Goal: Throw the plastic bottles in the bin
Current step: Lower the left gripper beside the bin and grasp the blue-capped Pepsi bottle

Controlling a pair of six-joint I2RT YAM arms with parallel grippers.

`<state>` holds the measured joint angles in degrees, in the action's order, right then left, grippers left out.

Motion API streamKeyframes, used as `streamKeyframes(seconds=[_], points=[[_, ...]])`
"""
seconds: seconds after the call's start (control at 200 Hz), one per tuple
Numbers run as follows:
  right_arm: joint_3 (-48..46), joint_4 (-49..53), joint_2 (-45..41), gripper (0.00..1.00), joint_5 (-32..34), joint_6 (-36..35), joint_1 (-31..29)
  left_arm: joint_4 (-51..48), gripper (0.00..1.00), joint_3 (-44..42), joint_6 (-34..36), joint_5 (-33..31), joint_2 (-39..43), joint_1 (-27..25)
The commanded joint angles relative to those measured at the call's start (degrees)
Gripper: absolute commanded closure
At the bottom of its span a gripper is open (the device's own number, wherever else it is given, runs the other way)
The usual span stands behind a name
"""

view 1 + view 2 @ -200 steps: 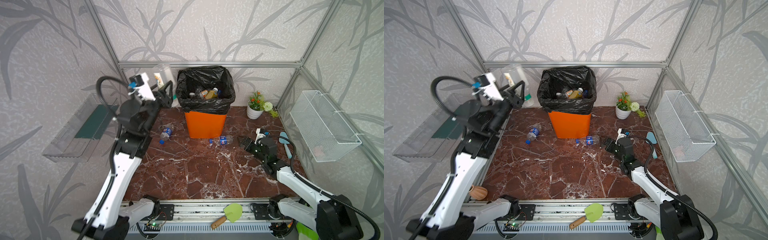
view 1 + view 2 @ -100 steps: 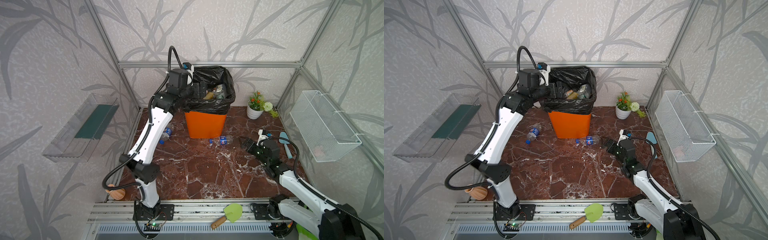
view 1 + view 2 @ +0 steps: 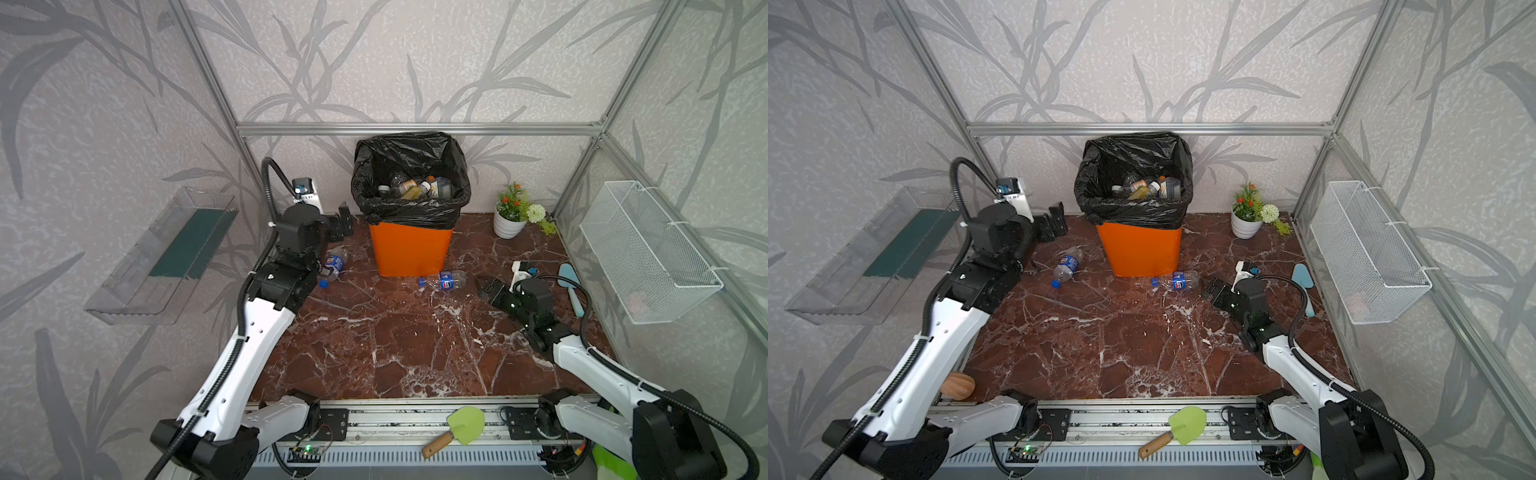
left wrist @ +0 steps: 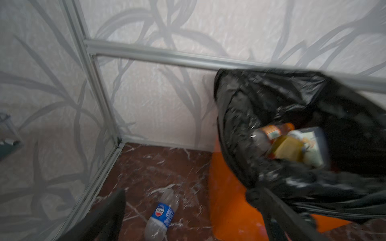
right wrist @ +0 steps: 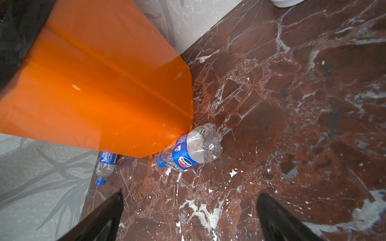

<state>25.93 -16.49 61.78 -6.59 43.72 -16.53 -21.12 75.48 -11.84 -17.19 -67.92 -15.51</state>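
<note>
L end effector (image 3: 340,223) & R end effector (image 3: 487,286) wide, empty; blue Pepsi-logo labels on right bottle (image 3: 444,281) & left bottle (image 3: 332,266).

Bin (image 3: 409,249), mid-frame in a top view: smooth glossy orange plastic; its bag (image 3: 409,210) thin crinkled black film, shiny on the folds; bottle (image 3: 446,281) just right of the bin's base: clear crumpled plastic w/ glossy blue label; floor (image 3: 395,345) polished red-brown marble look, white veins; rail (image 3: 415,129) across upper frame: matt brushed metal; basket (image 3: 648,249) at right edge: white wire mesh; my left arm shell (image 3: 249,345) smooth white plastic.
</note>
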Motion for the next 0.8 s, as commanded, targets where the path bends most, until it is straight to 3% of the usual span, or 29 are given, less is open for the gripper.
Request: streamKeyframes(seconds=[0.0, 0.405, 0.795], points=[[0.26, -1.70, 0.27, 0.00, -0.62, 0.31, 0.19, -5.89, 0.01, -2.36, -2.74, 0.87, -4.43, 4.08], [-0.44, -0.03, -1.27, 0.01, 0.94, -0.44, 0.14, -16.34, 0.07, 7.77, -2.31, 5.86, -33.27, 8.94], [0.45, -1.41, 0.99, 0.01, -0.38, -1.35, 0.19, -17.45, 0.10, 15.31, -0.24, 9.15, -46.15, 12.30]])
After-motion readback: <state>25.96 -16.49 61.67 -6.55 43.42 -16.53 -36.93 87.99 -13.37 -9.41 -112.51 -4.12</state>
